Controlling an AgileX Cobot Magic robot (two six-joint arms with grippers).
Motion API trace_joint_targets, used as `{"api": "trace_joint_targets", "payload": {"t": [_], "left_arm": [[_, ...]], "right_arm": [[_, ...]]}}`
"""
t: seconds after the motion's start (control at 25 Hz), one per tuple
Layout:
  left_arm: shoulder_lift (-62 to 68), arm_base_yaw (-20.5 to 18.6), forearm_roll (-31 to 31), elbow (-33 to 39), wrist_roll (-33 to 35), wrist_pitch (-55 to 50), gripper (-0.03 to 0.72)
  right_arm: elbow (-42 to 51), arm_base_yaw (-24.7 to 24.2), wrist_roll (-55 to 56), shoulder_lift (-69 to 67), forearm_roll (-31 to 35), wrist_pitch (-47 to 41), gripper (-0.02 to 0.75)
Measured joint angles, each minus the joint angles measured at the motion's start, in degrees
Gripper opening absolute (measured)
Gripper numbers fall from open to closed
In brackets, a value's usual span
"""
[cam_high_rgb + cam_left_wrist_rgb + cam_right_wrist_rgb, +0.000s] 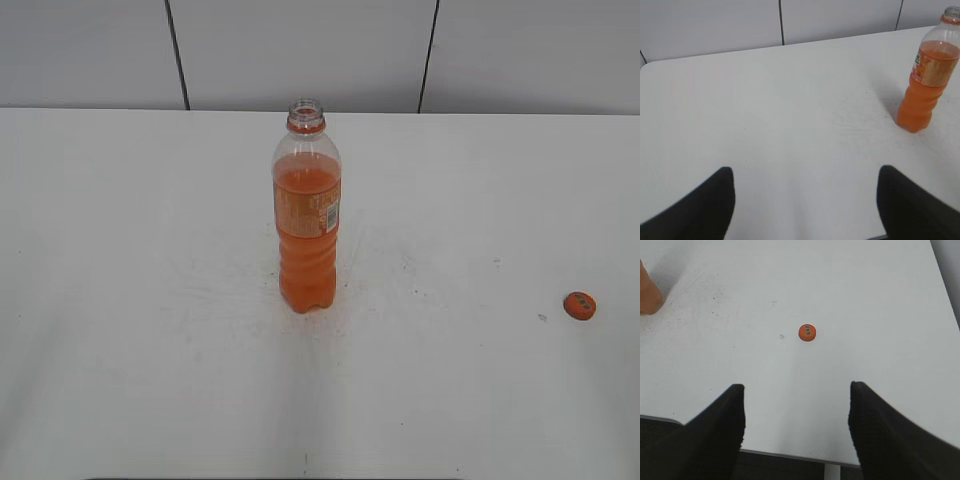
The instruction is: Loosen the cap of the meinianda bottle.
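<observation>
The meinianda bottle (307, 220) stands upright in the middle of the white table, its neck open with no cap on it. It also shows in the left wrist view (928, 75) at the far right. Its base edge shows in the right wrist view (647, 292) at the top left. The orange cap (579, 305) lies flat on the table far to the bottle's right, and in the right wrist view (807, 332) ahead of the jaws. My left gripper (805, 175) is open and empty. My right gripper (796, 390) is open and empty at the table's near edge. Neither gripper shows in the exterior view.
The white table (150, 300) has scuff marks around the bottle. A grey panelled wall (300, 50) runs behind its far edge. The table's near edge (790, 455) lies below my right jaws.
</observation>
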State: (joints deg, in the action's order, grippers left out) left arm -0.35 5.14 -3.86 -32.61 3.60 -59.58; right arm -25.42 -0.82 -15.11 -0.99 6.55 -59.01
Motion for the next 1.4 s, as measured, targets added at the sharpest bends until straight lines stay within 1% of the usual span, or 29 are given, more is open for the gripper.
{"api": "trace_joint_targets", "payload": {"t": [0.48,0.72,1.4], "left_arm": [[-0.05,0.0,-0.04,0.0,-0.85,0.12,0.533],[-0.05,0.0,0.69,0.0,-0.85,0.29,0.533],[-0.1,0.0,0.74,0.0,-0.9,0.27,0.533]], "right_arm": [[0.0,0.0,0.0,0.26,-0.41,0.12,0.491],[0.0,0.0,0.0,1.47,-1.76,0.32,0.491],[0.0,0.0,0.0,1.51,-1.99,0.32,0.491]]}}
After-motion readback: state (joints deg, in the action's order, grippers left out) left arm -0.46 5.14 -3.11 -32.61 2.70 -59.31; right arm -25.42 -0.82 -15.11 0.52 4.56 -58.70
